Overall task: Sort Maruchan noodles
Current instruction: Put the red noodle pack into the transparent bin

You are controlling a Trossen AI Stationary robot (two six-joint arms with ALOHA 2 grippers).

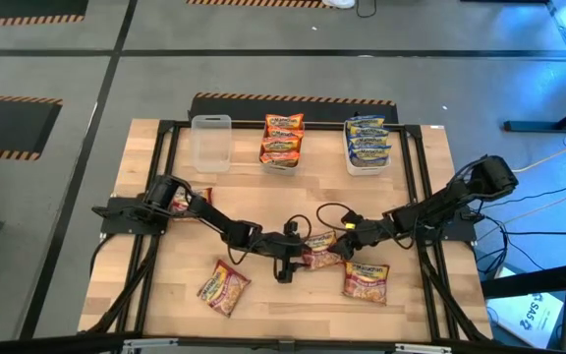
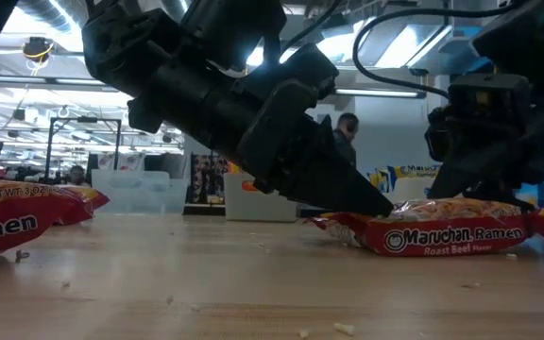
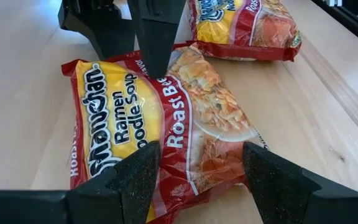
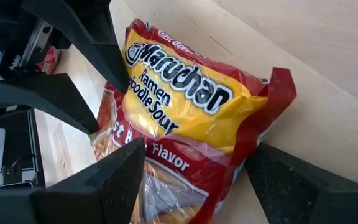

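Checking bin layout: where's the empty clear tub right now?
High view: the empty clear tub sits at the table's far edge, left of the orange packet tub.

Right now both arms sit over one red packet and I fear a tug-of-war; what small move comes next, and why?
Probably back the right gripper away. Both grippers straddle the same Roast Beef packet with open fingers, and the left gripper already has it well framed, so one arm should yield.
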